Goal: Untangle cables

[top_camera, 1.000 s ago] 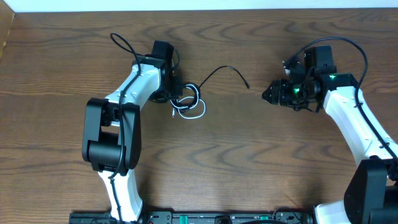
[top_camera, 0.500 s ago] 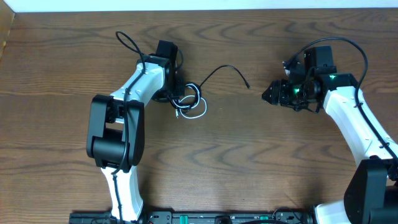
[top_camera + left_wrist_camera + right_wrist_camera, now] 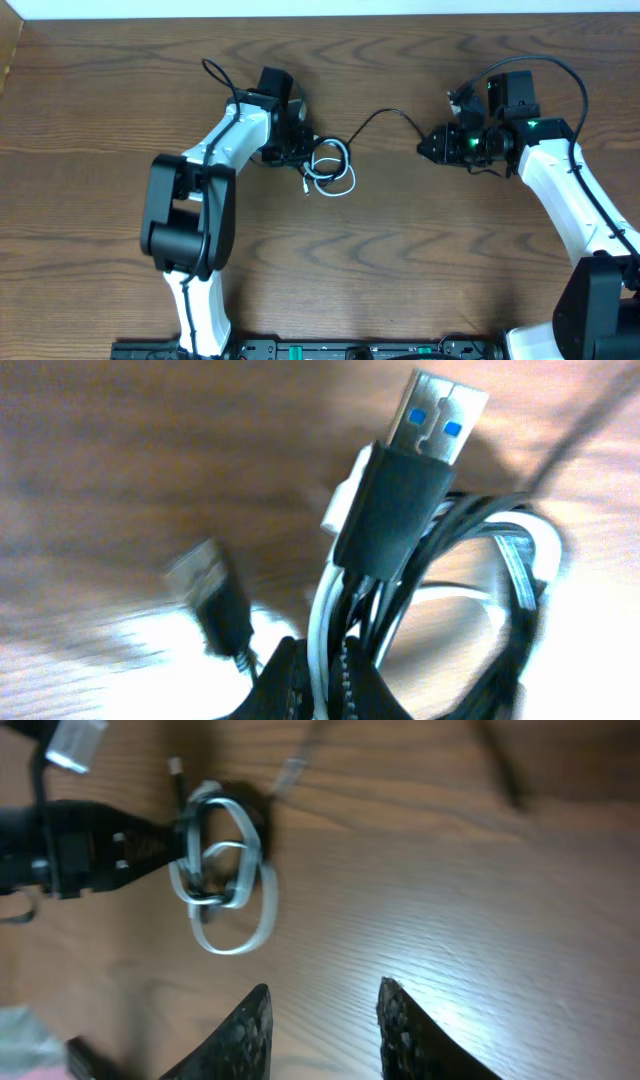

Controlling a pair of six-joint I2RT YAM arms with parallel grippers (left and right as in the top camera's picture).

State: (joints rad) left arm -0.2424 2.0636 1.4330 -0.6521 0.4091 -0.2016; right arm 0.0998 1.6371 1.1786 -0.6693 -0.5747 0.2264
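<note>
The cables lie bunched in a small tangle (image 3: 325, 165) left of the table's middle. The white cable (image 3: 340, 188) loops out at the tangle's lower right. The black cable (image 3: 372, 120) arcs from it toward the right, and its end lies close to my right gripper (image 3: 424, 148). My left gripper (image 3: 306, 155) is shut on the tangle's left side. In the left wrist view its fingers (image 3: 290, 680) pinch white and black strands, with a black USB plug (image 3: 400, 490) above them. My right gripper (image 3: 322, 1020) stands open over bare wood, with the tangle (image 3: 225, 870) ahead of it.
The brown wooden table (image 3: 400, 260) ends at a white strip along the back. Thick black arm wires (image 3: 215, 75) loop above the left arm and over the right arm (image 3: 560, 75). The left arm's base (image 3: 251, 348) stands at the front left.
My left gripper has dragged the tangle to the right. The black cable's free end now lies near my right gripper, which has shifted slightly left and narrowed its jaws.
</note>
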